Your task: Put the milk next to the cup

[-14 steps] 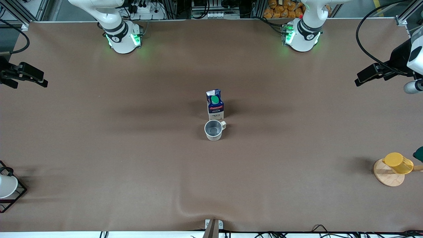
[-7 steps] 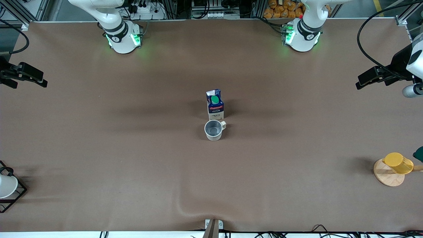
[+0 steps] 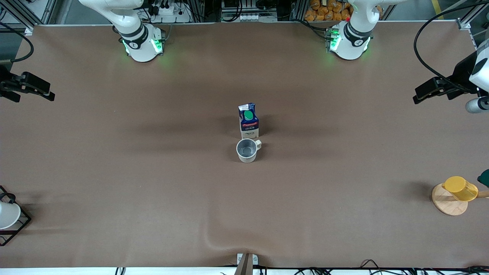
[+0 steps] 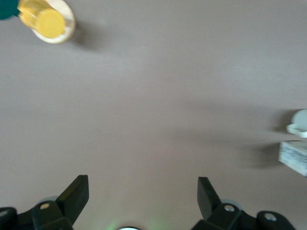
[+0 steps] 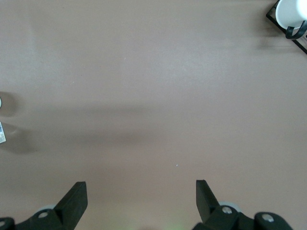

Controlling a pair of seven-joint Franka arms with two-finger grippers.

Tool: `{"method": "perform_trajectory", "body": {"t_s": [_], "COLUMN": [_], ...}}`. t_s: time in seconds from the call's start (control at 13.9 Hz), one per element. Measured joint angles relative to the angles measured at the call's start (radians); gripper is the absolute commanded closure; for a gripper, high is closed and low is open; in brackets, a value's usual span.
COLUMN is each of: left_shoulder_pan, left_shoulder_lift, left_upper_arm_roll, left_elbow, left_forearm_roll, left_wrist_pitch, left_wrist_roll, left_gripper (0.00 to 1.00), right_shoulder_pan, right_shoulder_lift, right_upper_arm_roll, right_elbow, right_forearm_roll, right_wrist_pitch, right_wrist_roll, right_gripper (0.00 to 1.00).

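The milk (image 3: 248, 121), a dark blue carton with a green cap, stands upright mid-table. The cup (image 3: 247, 149), off-white with a grey inside, sits just nearer to the front camera, almost touching it. My left gripper (image 3: 417, 97) hangs open over the left arm's end of the table, with nothing between its fingers (image 4: 76, 191). The left wrist view shows that gripper (image 4: 143, 188), with the cup (image 4: 300, 122) and milk (image 4: 293, 157) at its edge. My right gripper (image 3: 50, 95) is open and empty over the right arm's end. In its own wrist view the right gripper (image 5: 140, 189) has only bare table beneath it.
A yellow cup (image 3: 460, 188) hangs on a wooden stand with a round base (image 3: 447, 202) near the left arm's end. A white cup (image 3: 7, 214) in a black wire frame sits near the right arm's end. The table cover has a wrinkle (image 3: 214, 240) near the front edge.
My left gripper has drifted slightly outward toward its end of the table. The right gripper, milk and cup have not moved.
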Motion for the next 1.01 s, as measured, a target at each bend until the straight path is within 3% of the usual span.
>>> {"method": "perform_trajectory", "body": {"t_s": [0.14, 0.57, 1.01], "left_shoulder_pan": [-0.006, 0.042, 0.052], "left_shoulder_lift": [0.002, -0.003, -0.008], "left_upper_arm_roll": [-0.011, -0.017, -0.017], "left_elbow": [0.000, 0.000, 0.006], "left_forearm_roll": [0.071, -0.026, -0.032], "left_wrist_pitch": [0.003, 0.012, 0.012], "left_wrist_roll": [0.070, 0.070, 0.063], "left_gripper": [0.00, 0.00, 0.00], "right_shoulder_pan": [0.000, 0.000, 0.000], "right_shoulder_lift": [0.000, 0.000, 0.000], "right_upper_arm_roll": [0.000, 0.001, 0.001], "right_elbow": [0.000, 0.000, -0.001], "right_forearm_roll": [0.000, 0.000, 0.000], "right_wrist_pitch": [0.000, 0.000, 0.000], "right_wrist_roll": [0.000, 0.000, 0.000], "right_gripper": [0.00, 0.00, 0.00]}}
